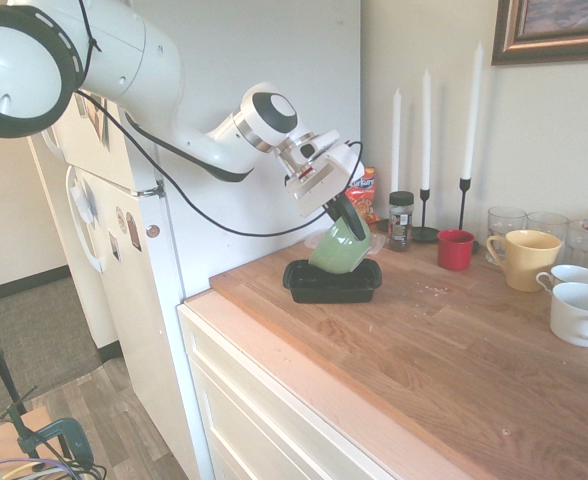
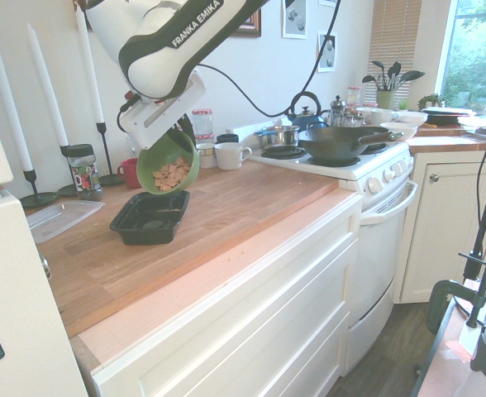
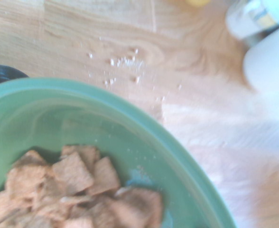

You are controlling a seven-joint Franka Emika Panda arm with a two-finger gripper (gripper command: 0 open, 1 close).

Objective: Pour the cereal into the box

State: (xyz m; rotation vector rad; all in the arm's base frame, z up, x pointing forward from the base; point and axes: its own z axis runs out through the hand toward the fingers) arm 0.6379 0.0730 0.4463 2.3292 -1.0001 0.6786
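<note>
Above the black plastic tray (image 2: 150, 218), the claw (image 1: 342, 212) clamps a smooth green bowl (image 1: 341, 248) of rough, squarish cereal (image 2: 172, 175).

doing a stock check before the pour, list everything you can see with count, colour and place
cereal: loose heap, tan, inside the bowl
bowl: one, green, tilted at the box, gripped by its rim
box: one, black, on the counter
clear lid: one, see-through, beside the box
snack bag: one, orange-red, by the fridge
jar: one, dark lid, beside the candles
candles: three, white, in black holders
cups: red one, yellow one, two white, along the counter
pan: one, dark, on the stove
kettle: one, blue, behind the pan
gripper: one, black fingers, on the bowl
arm: one, white, above the counter
</note>
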